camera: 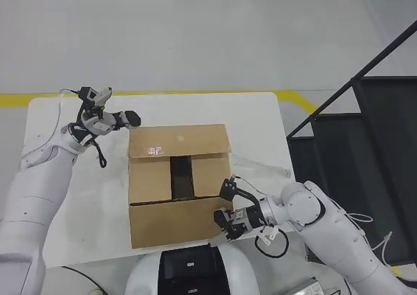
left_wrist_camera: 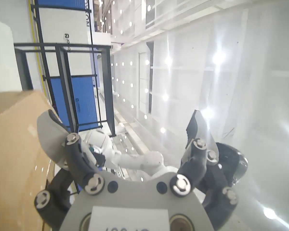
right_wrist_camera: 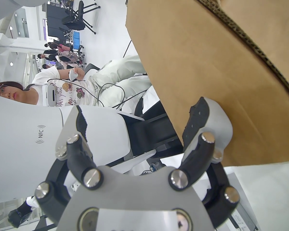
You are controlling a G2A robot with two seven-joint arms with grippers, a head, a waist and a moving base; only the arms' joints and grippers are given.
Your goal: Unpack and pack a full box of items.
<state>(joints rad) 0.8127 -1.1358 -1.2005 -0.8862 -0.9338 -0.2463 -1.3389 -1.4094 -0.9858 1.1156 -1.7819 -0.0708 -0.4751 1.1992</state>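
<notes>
A brown cardboard box (camera: 177, 184) stands in the middle of the white table (camera: 194, 110). Its top flaps are folded in, leaving a dark slot (camera: 182, 177) in the middle; what lies inside is hidden. My left gripper (camera: 116, 109) hangs open off the box's far left corner, apart from it. In the left wrist view that gripper (left_wrist_camera: 124, 131) holds nothing, with the box (left_wrist_camera: 14, 145) beside one finger. My right gripper (camera: 223, 204) is open at the box's near right corner. In the right wrist view it (right_wrist_camera: 137, 118) has one finger (right_wrist_camera: 202, 114) right beside the box wall (right_wrist_camera: 207, 73).
A black staircase (camera: 370, 133) rises just right of the table. A yellow floor line (camera: 17, 99) runs behind the table's far edge. Bare tabletop lies to the box's left and behind it.
</notes>
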